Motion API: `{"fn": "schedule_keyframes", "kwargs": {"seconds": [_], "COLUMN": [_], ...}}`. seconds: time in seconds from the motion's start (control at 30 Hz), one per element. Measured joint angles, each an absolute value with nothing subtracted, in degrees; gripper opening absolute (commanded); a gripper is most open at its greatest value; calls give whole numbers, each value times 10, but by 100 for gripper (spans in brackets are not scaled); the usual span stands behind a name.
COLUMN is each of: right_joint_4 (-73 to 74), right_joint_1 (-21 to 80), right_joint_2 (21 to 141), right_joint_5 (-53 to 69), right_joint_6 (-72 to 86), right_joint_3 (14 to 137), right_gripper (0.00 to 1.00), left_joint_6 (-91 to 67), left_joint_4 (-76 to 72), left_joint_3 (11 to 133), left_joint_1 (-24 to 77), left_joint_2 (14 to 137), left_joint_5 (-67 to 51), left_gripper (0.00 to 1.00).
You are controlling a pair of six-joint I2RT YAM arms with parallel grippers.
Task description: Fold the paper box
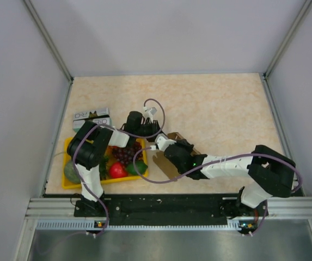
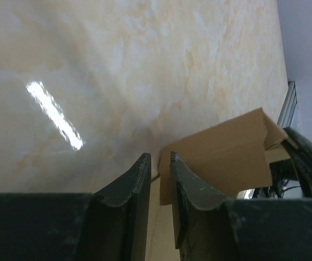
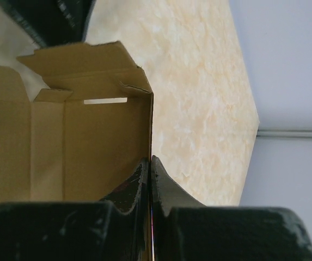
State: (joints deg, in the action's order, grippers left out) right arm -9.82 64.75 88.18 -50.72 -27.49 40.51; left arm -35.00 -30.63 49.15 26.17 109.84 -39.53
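The paper box (image 1: 165,165) is brown kraft cardboard, partly folded, lying just right of the yellow tray and mostly hidden under my right arm. In the right wrist view its open inside (image 3: 90,147) shows, with a slot and raised flaps. My right gripper (image 1: 157,147) (image 3: 149,160) is shut on the box's side wall at its edge. My left gripper (image 1: 151,132) (image 2: 159,157) hangs just behind the box, its jaws a narrow gap apart with nothing pinched. A brown flap (image 2: 221,157) stands just past its right finger.
A yellow tray (image 1: 66,149) at the left holds grapes (image 1: 126,154), a red fruit (image 1: 117,170) and green items. A green-and-white printed carton (image 1: 92,117) lies behind it. Grey walls close in the table on three sides. A metal rail (image 1: 172,204) runs along the near edge.
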Motion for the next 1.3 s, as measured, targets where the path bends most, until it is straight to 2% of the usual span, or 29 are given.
{"fn": "schedule_keyframes", "kwargs": {"seconds": [0.17, 0.43, 0.87, 1.03, 1.3], "right_joint_4": [-109, -116, -107, -96, -86], "right_joint_1": [648, 647, 640, 635, 631], "right_joint_2": [867, 832, 822, 806, 794], "right_joint_5": [-491, -460, -416, -398, -375], "right_joint_6": [-274, -273, -268, -263, -258], "right_joint_3": [396, 363, 360, 360, 360], "right_gripper": [0, 0, 0, 1, 1], "left_joint_6": [-350, -313, -274, -267, -266], "left_joint_4": [-339, -360, -388, -390, -398], "left_joint_3": [438, 430, 384, 375, 354], "left_joint_1": [267, 295, 311, 312, 312], "left_joint_2": [1075, 1042, 1007, 984, 965], "left_joint_5": [-403, -388, -348, -345, -346], "left_gripper": [30, 32, 40, 47, 47]}}
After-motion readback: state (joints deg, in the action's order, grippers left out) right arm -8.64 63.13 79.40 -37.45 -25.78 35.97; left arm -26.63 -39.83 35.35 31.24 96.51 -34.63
